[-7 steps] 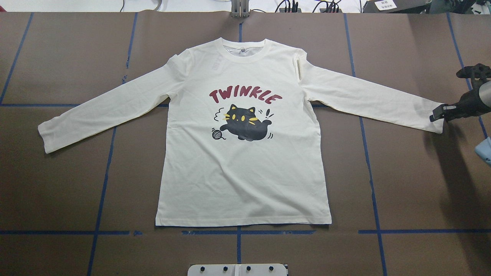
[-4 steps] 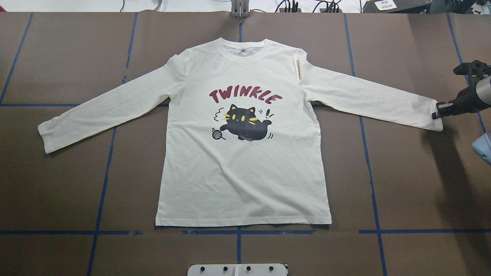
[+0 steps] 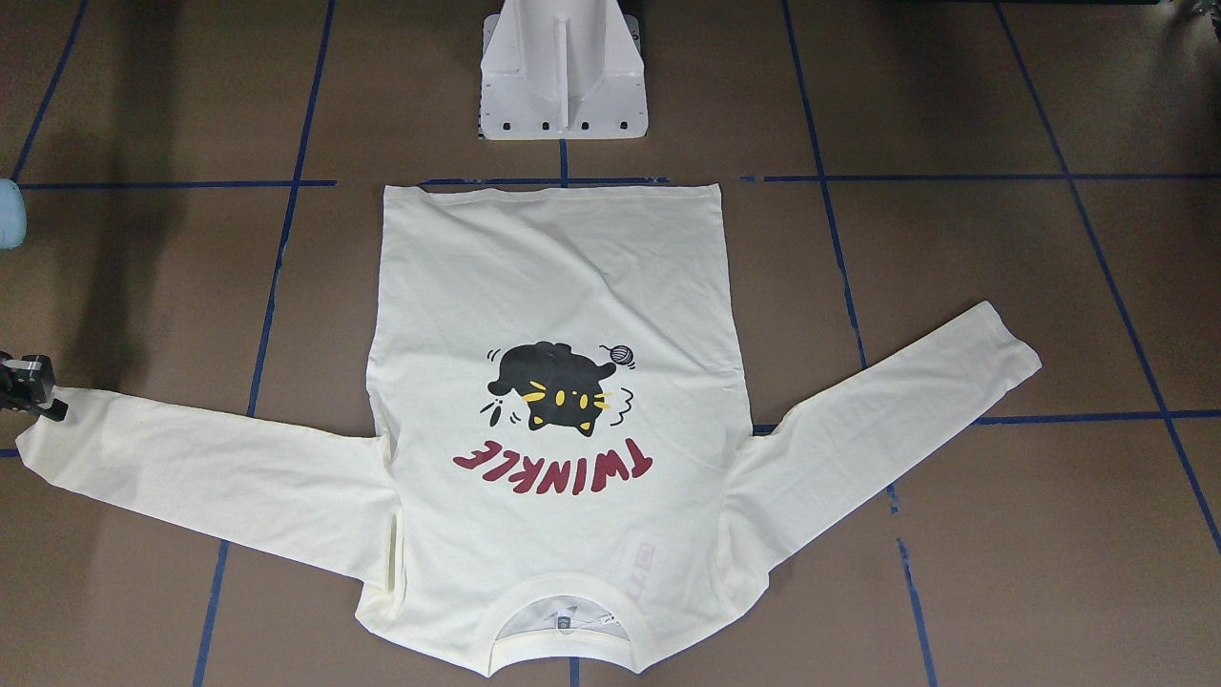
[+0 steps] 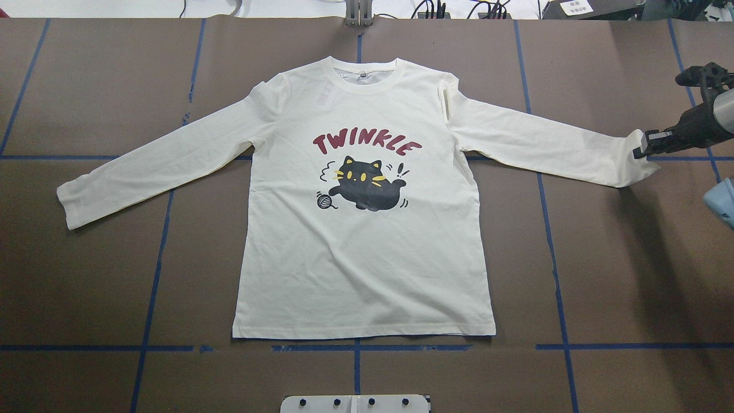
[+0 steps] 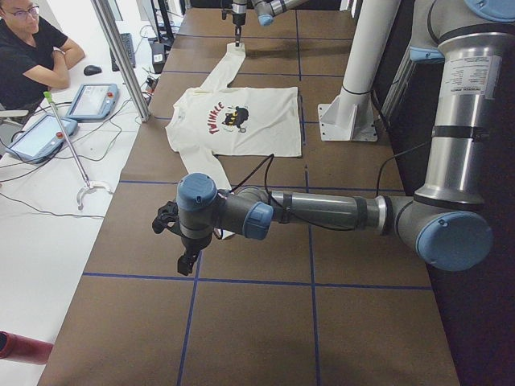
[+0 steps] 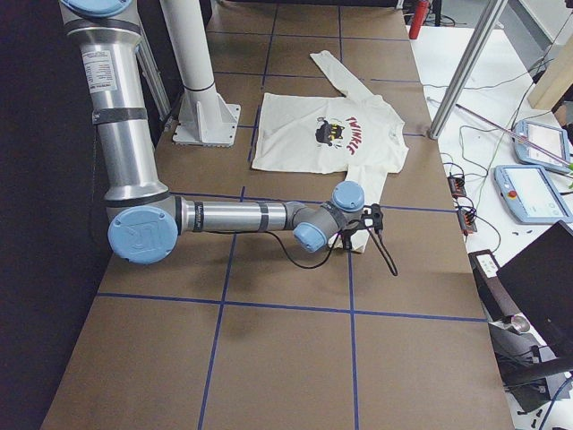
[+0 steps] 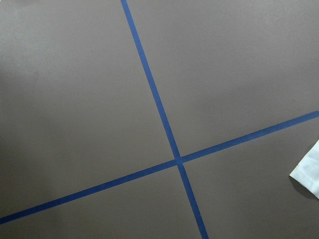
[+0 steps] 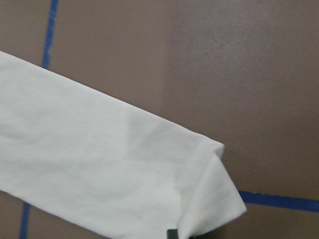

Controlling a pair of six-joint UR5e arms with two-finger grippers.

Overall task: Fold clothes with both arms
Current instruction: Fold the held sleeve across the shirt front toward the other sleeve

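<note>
A cream long-sleeved shirt with a black cat and the word TWINKLE lies flat, front up, sleeves spread. My right gripper is shut on the cuff of the sleeve at the overhead view's right and holds its end slightly raised and curled. It also shows at the front-facing view's left edge. The right wrist view shows the folded cuff corner. My left gripper shows only in the exterior left view, hovering over the table near the other cuff; I cannot tell whether it is open or shut.
The white pedestal base stands at the table's near edge behind the shirt's hem. Blue tape lines grid the brown table. An operator sits beyond the far edge with teach pendants.
My right gripper has moved toward the table's far side and slightly inward with the cuff, and the sleeve end has lifted and curled. The shirt body has not moved.
</note>
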